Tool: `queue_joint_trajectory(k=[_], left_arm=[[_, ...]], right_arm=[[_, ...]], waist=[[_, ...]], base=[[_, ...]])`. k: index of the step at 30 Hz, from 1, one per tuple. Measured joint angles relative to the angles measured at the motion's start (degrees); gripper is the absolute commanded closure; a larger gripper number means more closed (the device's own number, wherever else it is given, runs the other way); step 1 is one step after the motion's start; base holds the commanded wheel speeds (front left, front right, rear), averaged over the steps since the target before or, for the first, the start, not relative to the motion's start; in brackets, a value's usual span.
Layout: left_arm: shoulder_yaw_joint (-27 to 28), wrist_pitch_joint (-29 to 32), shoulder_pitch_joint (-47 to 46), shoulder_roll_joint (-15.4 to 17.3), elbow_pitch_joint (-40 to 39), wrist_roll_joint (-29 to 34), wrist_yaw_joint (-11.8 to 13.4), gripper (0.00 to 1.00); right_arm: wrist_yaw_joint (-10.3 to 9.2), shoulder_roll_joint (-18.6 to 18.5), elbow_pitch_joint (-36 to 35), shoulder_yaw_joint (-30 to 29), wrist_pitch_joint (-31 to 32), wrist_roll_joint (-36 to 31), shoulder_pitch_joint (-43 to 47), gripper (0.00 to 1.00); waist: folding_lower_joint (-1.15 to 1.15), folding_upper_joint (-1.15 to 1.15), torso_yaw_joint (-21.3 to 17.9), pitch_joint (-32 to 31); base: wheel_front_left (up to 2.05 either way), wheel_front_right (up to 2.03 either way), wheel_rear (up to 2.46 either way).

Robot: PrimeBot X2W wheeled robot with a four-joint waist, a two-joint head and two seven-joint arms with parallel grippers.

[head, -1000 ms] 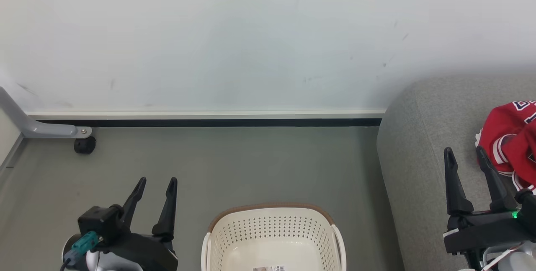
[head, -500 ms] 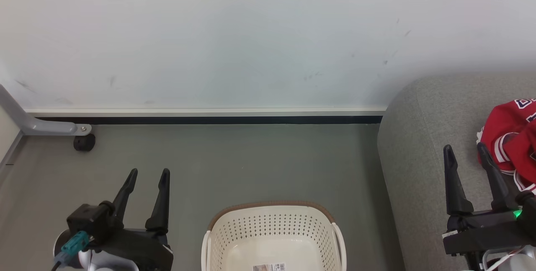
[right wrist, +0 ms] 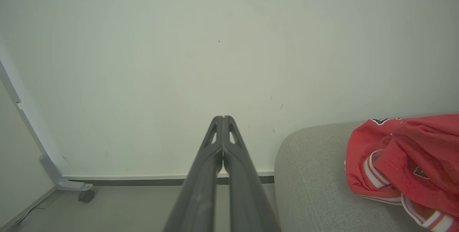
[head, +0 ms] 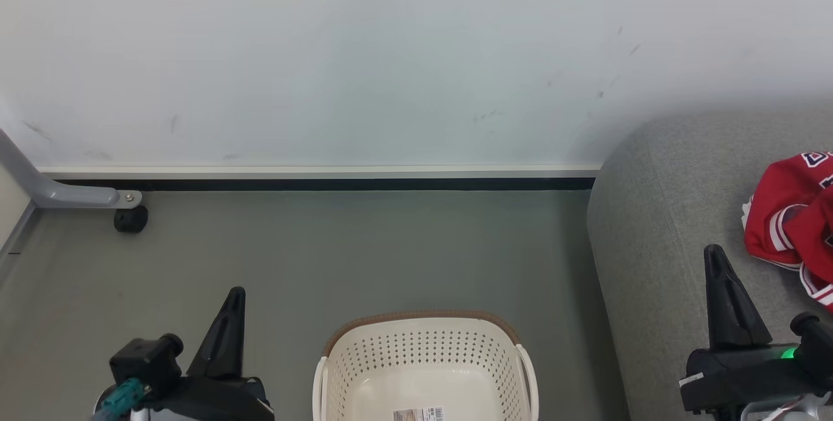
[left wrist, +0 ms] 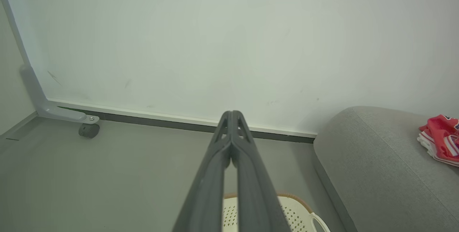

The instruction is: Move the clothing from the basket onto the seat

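The left hand (head: pixel 234 292) is pointing its two dark fingers up toward the wall (head: pixel 325 50). The fingers are pressing tight together and gripping nothing, just left of the basket (head: pixel 423 353). The right hand (head: pixel 714 250) is likewise pressing its fingers together on nothing, and in the head view it is showing against the grey seat (head: pixel 651 226). The clothing (head: pixel 791 213) is lying in a crumpled red heap on the seat, near the right hand's right side but apart from it, with striped white-and-red trim showing. The basket is sitting on the grey floor (head: pixel 364 252) between the two hands, just left of the seat, with a barcode sticker (head: pixel 420 415) showing on its bottom. At the far left, a grey metal leg (head: pixel 65 196) with a black caster (head: pixel 131 219) is standing at the foot of the wall.
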Motion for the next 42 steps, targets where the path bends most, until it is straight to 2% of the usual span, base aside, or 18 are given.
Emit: queue_joint_trajectory(k=[42], left_arm=[[11.49, 8.60, 0.54, -5.92, 1.08, -21.65, -5.53, 1.00]], right_arm=[[2.97, 4.60, 5.38, -6.76, 9.05, 29.02, -0.62, 1.00]], waist=[[0.00, 0.00, -1.76, -0.10]], base=[[0.00, 0.00, 0.00]])
